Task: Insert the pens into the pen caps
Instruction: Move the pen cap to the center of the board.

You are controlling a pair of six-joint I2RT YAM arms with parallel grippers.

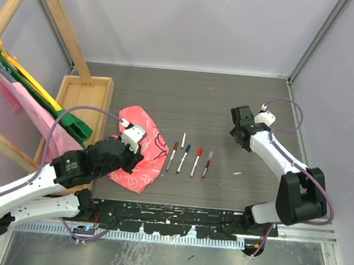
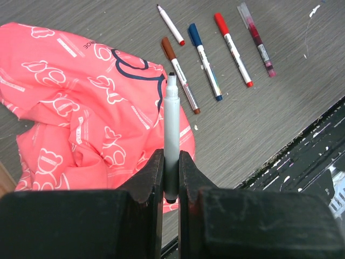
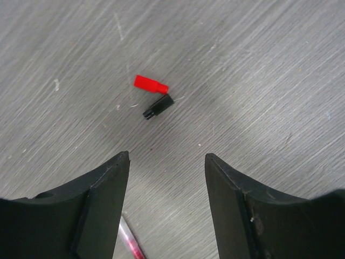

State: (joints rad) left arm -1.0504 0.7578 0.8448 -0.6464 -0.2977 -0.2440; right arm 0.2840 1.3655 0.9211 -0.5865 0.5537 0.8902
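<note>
Pen (image 2: 171, 124) — likely light, stiff, slick — sits clamped by its tail in left gripper (image 2: 171, 162); right gripper (image 3: 167, 162) gapes empty over skittish black cap (image 3: 157, 107).

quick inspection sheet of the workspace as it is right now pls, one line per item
surface: dark wood-grain table, scuffed
job's things: five pens lie in a row; one uncapped pen is in the left gripper; red cap and black cap lie loose, side by side
clutter: crumpled pink cloth left of the row
grippers: left gripper shut on the uncapped pen; right gripper open, the two caps just ahead of it
cables: purple cable loops off each arm, away from the pens
surroundings: wooden tray and wooden frame hung with coloured cloths, far left
</note>
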